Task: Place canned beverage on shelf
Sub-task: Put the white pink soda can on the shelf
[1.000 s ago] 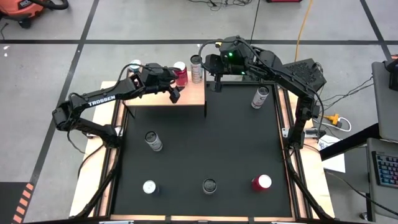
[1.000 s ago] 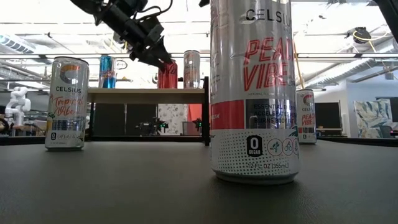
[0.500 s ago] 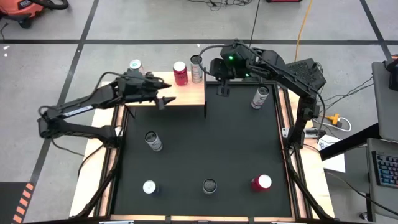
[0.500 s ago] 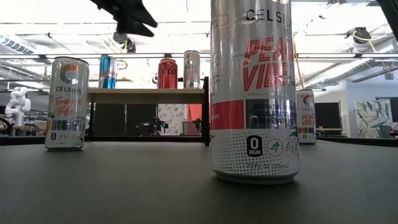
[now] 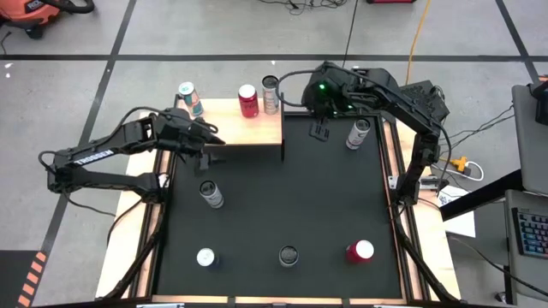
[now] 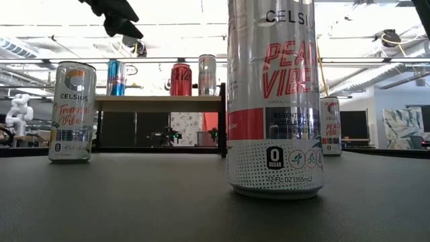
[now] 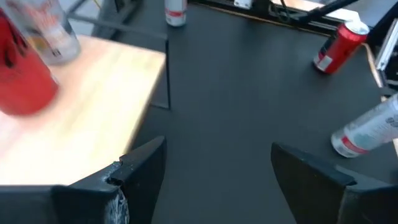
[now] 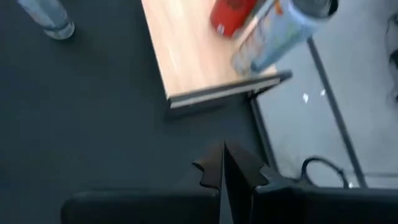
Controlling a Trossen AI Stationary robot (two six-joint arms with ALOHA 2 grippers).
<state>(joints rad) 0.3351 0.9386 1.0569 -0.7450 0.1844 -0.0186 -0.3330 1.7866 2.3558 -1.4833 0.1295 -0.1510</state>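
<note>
Three cans are standing upright on the shelf [image 5: 229, 124] at about 11 o'clock on the worktop [image 5: 282, 205]: a blue-and-white can [image 5: 188, 97] at the board's left end, a red can [image 5: 248, 100] past the middle, and a silver can [image 5: 271, 93] right beside it near the right end. The low view is showing the same row, with an open gap between the blue can and the red one, so the board looks to have room for one more.

Five cans are waiting on the worktop: a pale one [image 5: 210, 194] at about 9 o'clock, a white-topped one [image 5: 205, 257] at 7 o'clock, a dark-topped one [image 5: 288, 256] at 6 o'clock, a red one [image 5: 360, 251] at 5 o'clock, and a silver-and-red one [image 5: 358, 133] at 1 o'clock.

The left end effector [image 5: 208, 147] is hovering over the shelf's front edge, fingers spread and carrying nothing; its wrist view is showing only bare wood and dark worktop between them. The right end effector [image 5: 320, 131] is hanging just off the shelf's right corner post, fingers pressed together and empty.

Judging from this, the shelving is well along, and the pale can at 9 o'clock looks the likeliest next pick for the left arm.
</note>
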